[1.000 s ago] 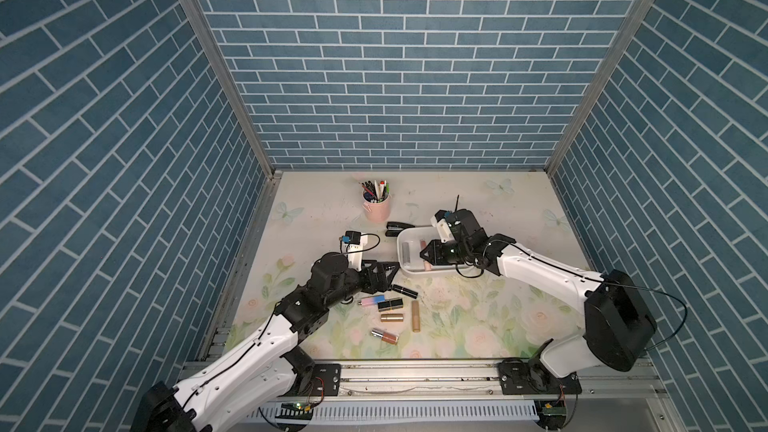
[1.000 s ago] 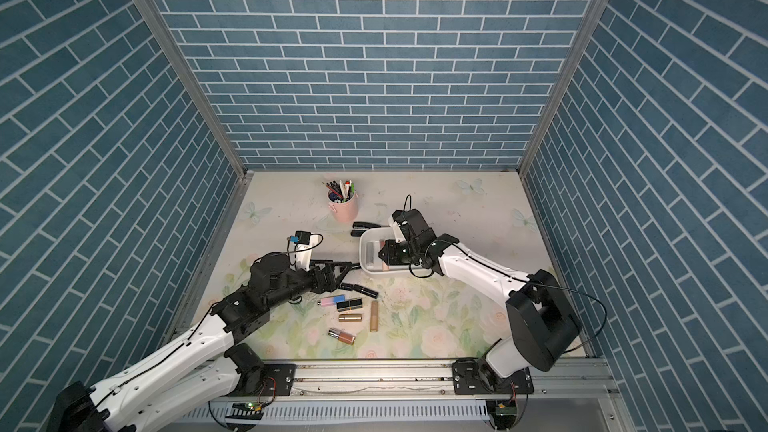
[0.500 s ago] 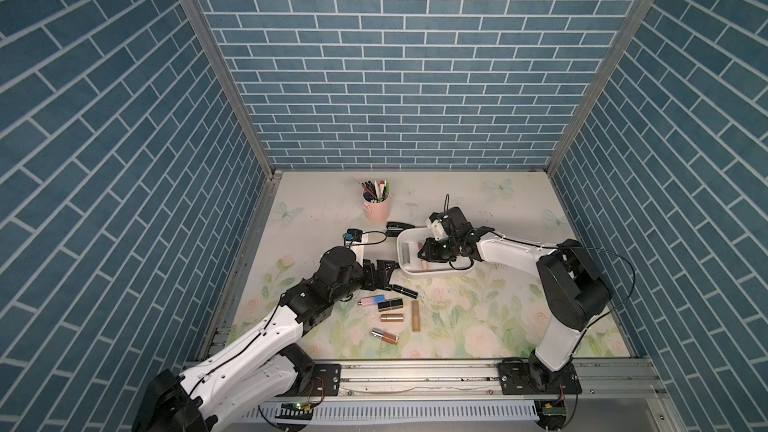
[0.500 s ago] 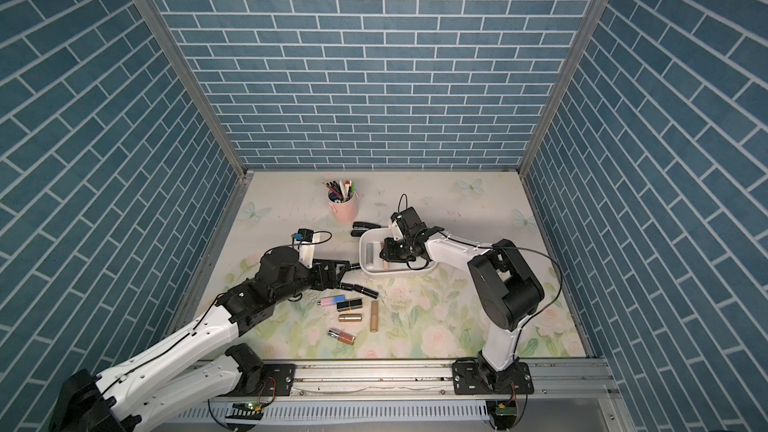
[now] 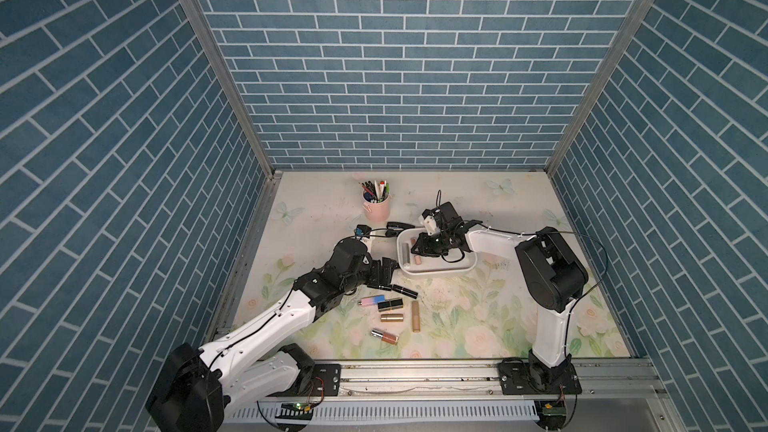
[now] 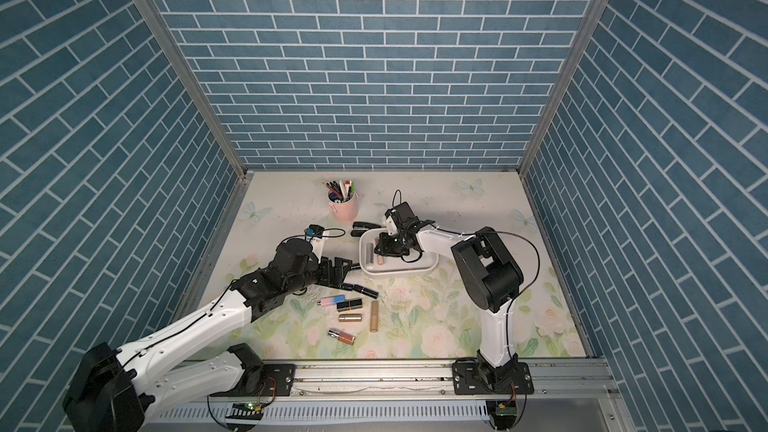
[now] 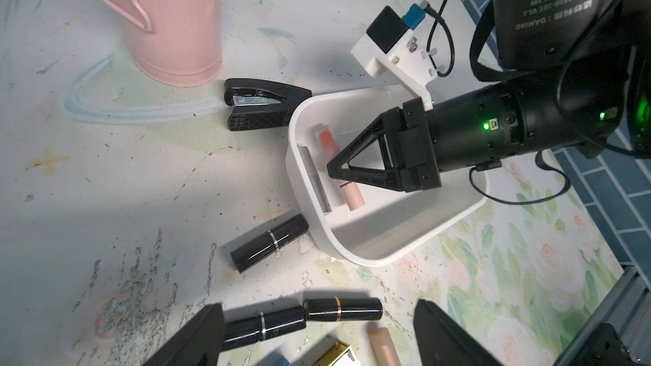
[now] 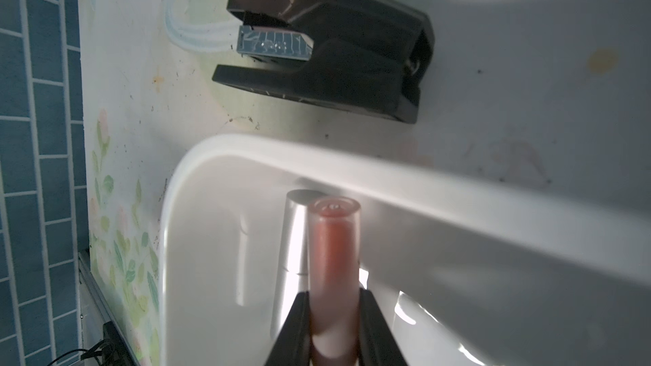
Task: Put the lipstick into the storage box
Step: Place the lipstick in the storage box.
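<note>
Inside storage box [image 7: 355, 258], right end effector [image 8: 334, 295] clamps lipstick [image 8: 333, 241] near rim.

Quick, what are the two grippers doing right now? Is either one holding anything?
Left gripper: open, empty, over a black lipstick.
Right gripper: closed on a pink lipstick, inside the box.

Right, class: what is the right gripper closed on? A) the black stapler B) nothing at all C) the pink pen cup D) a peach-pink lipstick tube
D: the right wrist view shows the right gripper pinching the peach-pink lipstick tube inside the storage box.
</note>
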### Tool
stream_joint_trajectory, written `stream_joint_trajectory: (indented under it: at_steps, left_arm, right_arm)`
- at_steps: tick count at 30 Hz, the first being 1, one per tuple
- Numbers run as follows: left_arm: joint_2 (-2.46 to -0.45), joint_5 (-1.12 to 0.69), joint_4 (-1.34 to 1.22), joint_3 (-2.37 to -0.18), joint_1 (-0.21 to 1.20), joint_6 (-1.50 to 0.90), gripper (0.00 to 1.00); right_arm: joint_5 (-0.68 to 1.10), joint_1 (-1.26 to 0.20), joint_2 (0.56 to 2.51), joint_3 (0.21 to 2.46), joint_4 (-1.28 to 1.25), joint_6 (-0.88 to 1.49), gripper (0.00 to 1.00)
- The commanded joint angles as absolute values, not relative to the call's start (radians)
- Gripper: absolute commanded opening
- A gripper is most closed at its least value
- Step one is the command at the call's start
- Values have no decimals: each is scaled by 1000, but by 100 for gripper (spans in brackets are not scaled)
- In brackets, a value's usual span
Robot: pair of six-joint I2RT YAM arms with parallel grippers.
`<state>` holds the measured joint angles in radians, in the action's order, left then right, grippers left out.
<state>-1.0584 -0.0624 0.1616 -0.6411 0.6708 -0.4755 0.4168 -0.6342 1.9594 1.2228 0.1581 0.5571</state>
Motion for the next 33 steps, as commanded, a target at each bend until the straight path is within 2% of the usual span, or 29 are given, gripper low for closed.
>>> stream_joint_trajectory:
  at_steps: [1, 11, 16, 22, 28, 30, 33]
  left_arm:
    - [-1078, -37, 198, -676, 672, -423, 90]
    - [-1102, -34, 252, -722, 672, -309, 92]
    - [-1101, -32, 287, -758, 672, -189, 93]
    - [-1101, -98, 333, -776, 672, 111, 92]
    - [-1170, -58, 383, -791, 657, 320, 91]
    - [-1205, -39, 391, -800, 635, 348, 89]
    - [-1261, -44, 387, -818, 588, 373, 80]
  right_arm:
    - [442, -627, 1985, 1259, 153, 526, 25]
    - [450, -625, 1975, 1266, 150, 525, 41]
    - [434, -624, 1907, 1256, 170, 525, 41]
    - [377, -622, 1726, 1203, 212, 509, 43]
    - [349, -622, 1547, 1089, 240, 514, 43]
    - [339, -623, 1499, 1055, 248, 514, 44]
    - [339, -623, 1445, 1013, 253, 522, 44]
